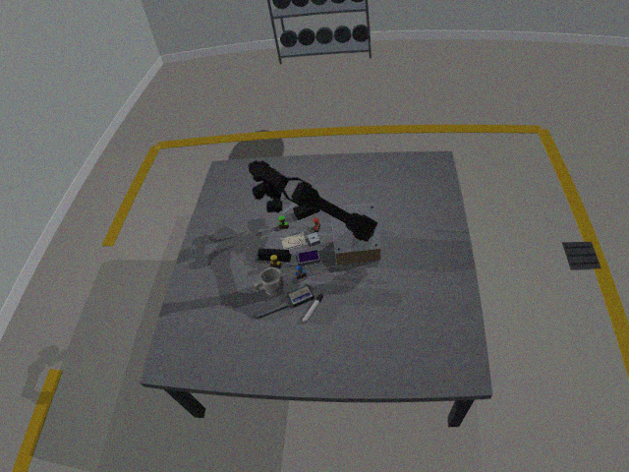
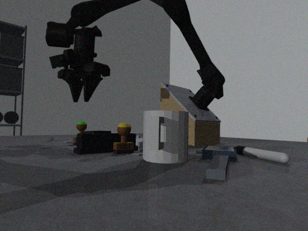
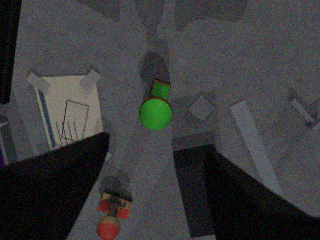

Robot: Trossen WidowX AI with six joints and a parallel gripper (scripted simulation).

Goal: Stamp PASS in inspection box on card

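A green-topped stamp (image 1: 282,219) (image 2: 81,123) (image 3: 155,114) stands on the bench beside the card. My gripper (image 2: 81,101) (image 3: 157,148) is open and empty, raised above this stamp, with clear space between fingertips and knob. The card (image 1: 289,242) (image 3: 55,90) lies at the left in the wrist view, held by pale corner pieces. It bears a thin box outline, and dark strokes show at the outline's lower left; I cannot read them. The purple ink pad (image 1: 308,256) lies near the card; only its edge shows at the far left of the wrist view.
A red stamp (image 1: 315,222) (image 3: 108,229), yellow stamp (image 1: 274,260) (image 2: 123,129) and blue stamp (image 1: 300,270) stand nearby. A black block (image 1: 267,254) (image 2: 92,144), white mug (image 1: 271,282) (image 2: 151,139), marker (image 1: 311,310) (image 2: 268,154) and sloped wooden box (image 1: 358,256) (image 2: 207,133) are obstacles.
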